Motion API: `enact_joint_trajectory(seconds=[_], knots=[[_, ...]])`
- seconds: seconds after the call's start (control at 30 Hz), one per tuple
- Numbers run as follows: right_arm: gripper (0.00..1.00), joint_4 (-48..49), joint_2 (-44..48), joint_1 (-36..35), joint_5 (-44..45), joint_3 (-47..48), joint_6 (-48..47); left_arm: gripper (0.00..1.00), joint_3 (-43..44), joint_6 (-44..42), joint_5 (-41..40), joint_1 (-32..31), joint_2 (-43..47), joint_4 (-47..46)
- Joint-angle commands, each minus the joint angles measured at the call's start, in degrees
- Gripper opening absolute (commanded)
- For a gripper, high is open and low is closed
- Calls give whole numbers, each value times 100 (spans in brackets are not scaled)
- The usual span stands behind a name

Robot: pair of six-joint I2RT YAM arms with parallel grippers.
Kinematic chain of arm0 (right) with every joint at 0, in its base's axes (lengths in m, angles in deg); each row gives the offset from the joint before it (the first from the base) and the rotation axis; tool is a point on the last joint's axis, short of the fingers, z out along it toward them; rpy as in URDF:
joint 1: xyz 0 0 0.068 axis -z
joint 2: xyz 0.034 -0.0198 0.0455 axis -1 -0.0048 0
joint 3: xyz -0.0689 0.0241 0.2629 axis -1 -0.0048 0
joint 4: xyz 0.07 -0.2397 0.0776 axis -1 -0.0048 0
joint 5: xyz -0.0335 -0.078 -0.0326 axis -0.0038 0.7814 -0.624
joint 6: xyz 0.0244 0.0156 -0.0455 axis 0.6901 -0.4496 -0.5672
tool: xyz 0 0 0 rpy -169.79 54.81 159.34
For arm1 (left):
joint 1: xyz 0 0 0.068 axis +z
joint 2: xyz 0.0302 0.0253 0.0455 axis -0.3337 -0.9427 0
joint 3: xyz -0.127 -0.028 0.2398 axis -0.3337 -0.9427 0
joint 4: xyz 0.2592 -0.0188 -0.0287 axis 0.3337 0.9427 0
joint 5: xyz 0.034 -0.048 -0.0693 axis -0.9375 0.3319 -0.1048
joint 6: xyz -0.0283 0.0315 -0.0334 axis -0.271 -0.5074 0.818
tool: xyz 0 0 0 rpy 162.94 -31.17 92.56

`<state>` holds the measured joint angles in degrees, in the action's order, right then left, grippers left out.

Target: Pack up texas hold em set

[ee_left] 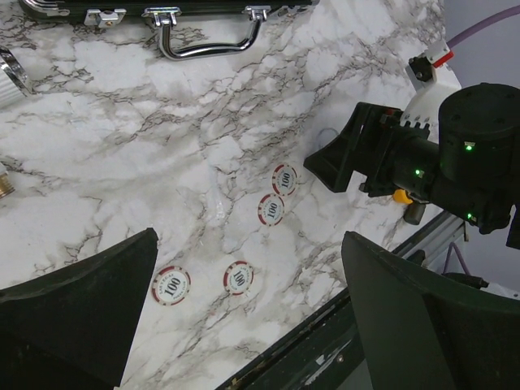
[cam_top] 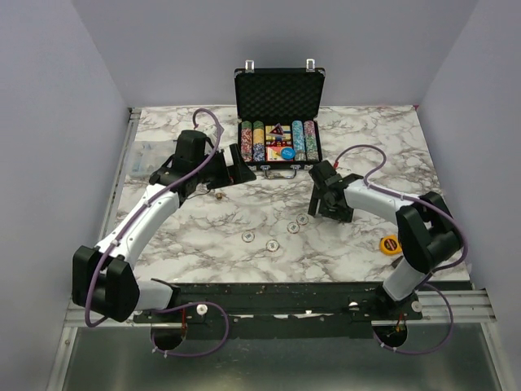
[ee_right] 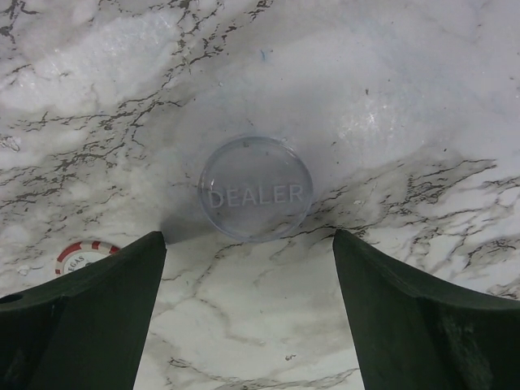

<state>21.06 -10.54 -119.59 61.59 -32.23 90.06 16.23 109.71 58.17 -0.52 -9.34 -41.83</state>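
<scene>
Black fingers [ee_right: 81, 325] of the right gripper [ee_right: 248, 236] fill the bottom of its wrist view. Its jaws are wide and hold nothing, and the clear dealer disc [ee_right: 256, 198] lies flat on the table [ee_right: 390, 97] just ahead, between them. The left gripper [ee_left: 250, 237] is also wide and empty, hovering in front of the case near the handle [ee_left: 211, 41].

Risks, as I judge them:
- **Disc slipping:** It is thin, smooth and flat on marble, so closing fingers may ride over its rim, skate it away or flip it out of the pinch.
- **Chip knocked:** One chip [ee_right: 81, 256] sits close to a finger and could be hit if the gripper comes down skewed.
- **Arms clashing:** Both grippers stand fairly near each other in front of the case [cam_top: 281, 169], so reaching together invites a clash.
- **Lid falling:** The lid [cam_top: 279, 94] stands upright, and a bump from an arm could drop it before everything is in.
- **Disc bouncing:** A disc let go from high up could bounce off the rows [cam_top: 252, 140].

Counts:
- One open case at the table's far side.
- About four chip rows in it, though the overhead view is too small to be sure.
- One red card box [cam_top: 272, 150].
- One blue disc [cam_top: 283, 139].
- One yellow disc [cam_top: 287, 152].
- Four loose chips.
- One dealer disc.
- One tape [cam_top: 391, 243] beside the right arm, not part of the set.
</scene>
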Motion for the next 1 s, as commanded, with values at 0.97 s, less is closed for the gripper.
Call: enact_joint_trajectory(seconds=[0.97], knots=[[84,459,-653,154,17,-16,-205,90,117,-404,160,-132,45,-61]])
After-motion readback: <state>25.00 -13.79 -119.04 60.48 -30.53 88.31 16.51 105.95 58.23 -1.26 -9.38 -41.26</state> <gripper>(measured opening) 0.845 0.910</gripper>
